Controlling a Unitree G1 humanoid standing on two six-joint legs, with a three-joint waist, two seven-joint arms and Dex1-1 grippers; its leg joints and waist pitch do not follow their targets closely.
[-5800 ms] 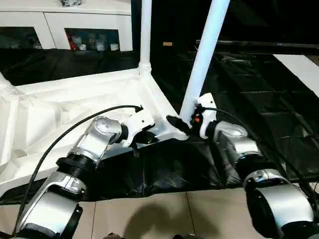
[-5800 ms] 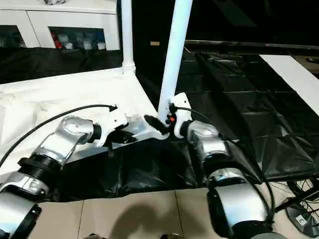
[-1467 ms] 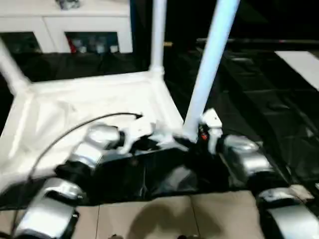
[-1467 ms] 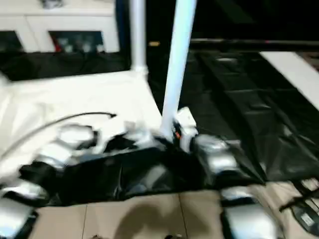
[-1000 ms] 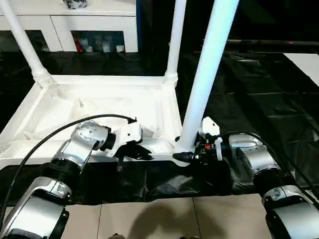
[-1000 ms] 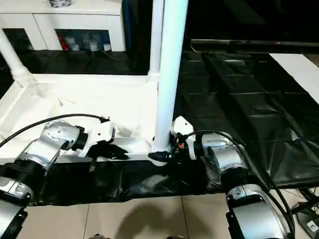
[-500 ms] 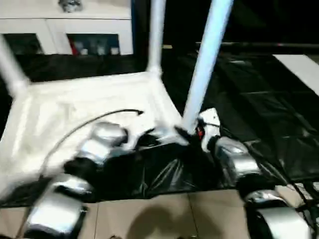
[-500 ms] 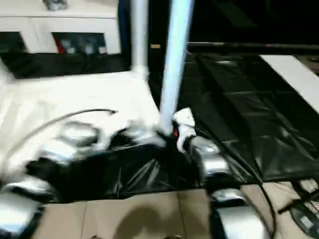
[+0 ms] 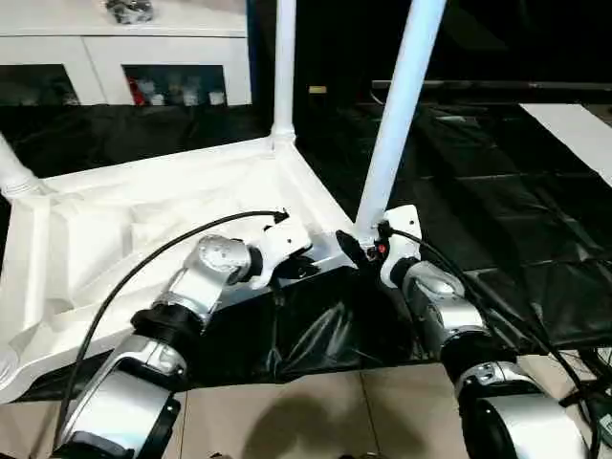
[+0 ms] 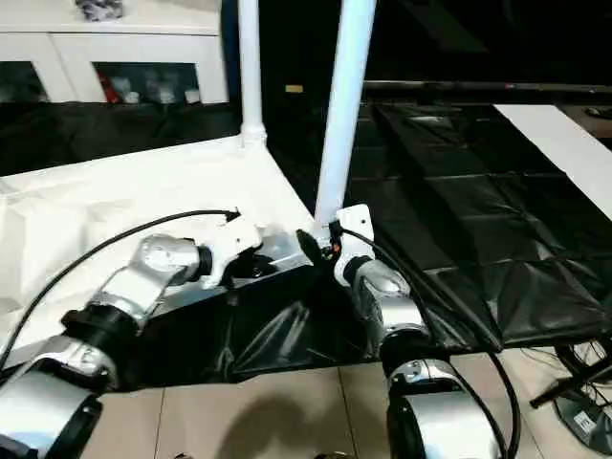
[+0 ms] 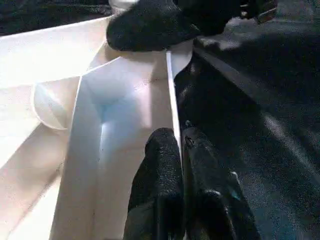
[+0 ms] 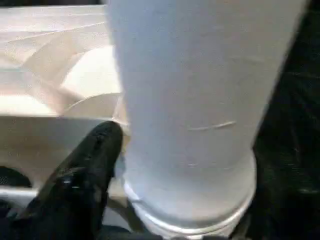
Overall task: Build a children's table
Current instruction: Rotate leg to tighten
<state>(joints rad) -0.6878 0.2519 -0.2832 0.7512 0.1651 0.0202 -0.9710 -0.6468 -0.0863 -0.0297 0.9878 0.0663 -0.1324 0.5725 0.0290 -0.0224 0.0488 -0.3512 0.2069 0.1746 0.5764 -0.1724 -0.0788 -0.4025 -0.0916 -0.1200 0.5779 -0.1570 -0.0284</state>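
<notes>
Black sheeting drapes the bench [image 9: 497,220], and beyond it at 11 o'clock in the left eye view stands a white cabinet [image 9: 124,57] with glass doors. On the bench lies the children's table [image 9: 143,220], upside down, its ribbed underside facing up and its near edge tilted. Legs rise from three corners: the far leg [image 9: 283,67] at 12 o'clock, the near leg [image 9: 397,115] at 1 o'clock, and a third leg [image 9: 14,172] at 9 o'clock. The left gripper [image 9: 292,256] meets the table's near rim, and the right gripper [image 9: 363,251] sits at the base of the near leg. The right eye view gives the same layout, with the corner socket [image 10: 320,225] under the near leg just beside the right gripper. In the left wrist view the left fingers [image 11: 165,165] are together, clamped on the thin rim wall [image 11: 172,110]. In the right wrist view one dark finger [image 12: 90,170] of the right gripper presses the leg's base collar [image 12: 200,200] at its side; the other is hidden, so whether the pair grips the leg cannot be told. The step in hand appears to be seating the near leg while the left arm steadies the top. The next move likely calls for firm downward pressure along the leg's axis, then attention to the remaining corner.
</notes>
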